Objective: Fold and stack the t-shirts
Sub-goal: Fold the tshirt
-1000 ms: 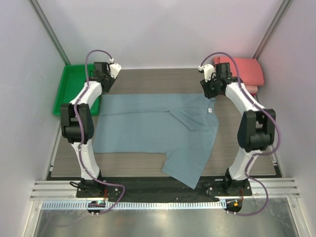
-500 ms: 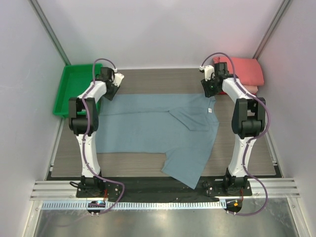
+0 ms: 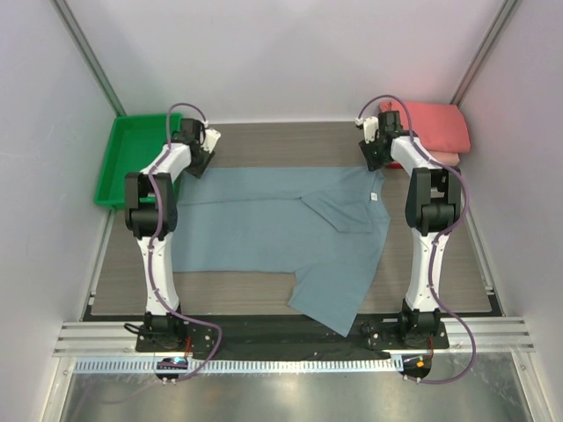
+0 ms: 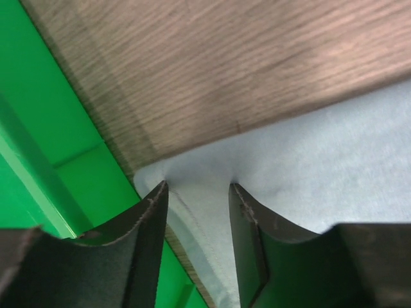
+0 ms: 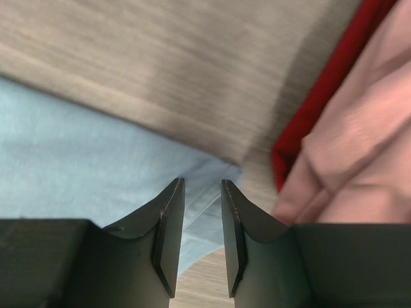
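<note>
Wood-grain table (image 3: 281, 145) under plain white walls, and off at the far left sits the green tray (image 3: 127, 163). Left gripper (image 4: 198, 189) is down on the far-left corner of the blue-grey t-shirt (image 3: 264, 220), jaws apart, cloth showing between them, right beside the tray. That shirt lies spread flat across the middle, one sleeve trailing toward the near edge. Right gripper (image 5: 202, 186) straddles the shirt's far-right corner, jaws a narrow gap apart, not clamped. Just beyond, far right, the folded coral-pink t-shirts (image 3: 435, 127) lie stacked.
</note>
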`<state>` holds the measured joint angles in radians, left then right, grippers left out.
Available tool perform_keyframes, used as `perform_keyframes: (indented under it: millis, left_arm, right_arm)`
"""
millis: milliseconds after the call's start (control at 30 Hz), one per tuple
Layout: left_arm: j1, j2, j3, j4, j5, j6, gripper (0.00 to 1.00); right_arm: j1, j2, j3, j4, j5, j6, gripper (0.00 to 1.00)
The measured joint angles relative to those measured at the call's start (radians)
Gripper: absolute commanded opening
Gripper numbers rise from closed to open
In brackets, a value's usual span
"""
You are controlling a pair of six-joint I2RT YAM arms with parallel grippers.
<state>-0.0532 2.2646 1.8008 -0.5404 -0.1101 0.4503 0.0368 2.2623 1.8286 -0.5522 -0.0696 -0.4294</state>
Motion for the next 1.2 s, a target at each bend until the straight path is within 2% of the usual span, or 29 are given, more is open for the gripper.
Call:
perform_keyframes:
  millis: [500, 633, 767, 900, 1000, 1200]
  left_arm:
    - [-0.005, 0.016, 0.034, 0.004, -0.029, -0.001, 0.47]
    - [-0.012, -0.027, 0.034, 0.002, -0.035, -0.021, 0.49]
    - [-0.028, -0.126, 0.025, 0.011, -0.041, -0.03, 0.51]
    - [-0.046, -0.195, 0.021, 0.031, -0.053, -0.021, 0.63]
    - [-0.053, -0.167, 0.061, 0.012, -0.054, -0.008, 0.66]
    - [-0.031, 0.048, 0.338, -0.15, 0.025, -0.022, 0.65]
  right_arm:
    - [-0.002, 0.008, 0.034, 0.012, 0.022, -0.01, 0.36]
    - [-0.002, -0.081, 0.027, 0.006, -0.001, -0.015, 0.38]
    - [0.002, -0.257, -0.054, 0.019, -0.019, -0.039, 0.39]
    - [0.008, -0.351, -0.092, 0.039, -0.019, -0.051, 0.4]
    - [0.013, -0.301, -0.067, 0.053, -0.018, -0.054, 0.4]
    - [0.013, -0.067, 0.056, 0.042, -0.013, -0.059, 0.4]
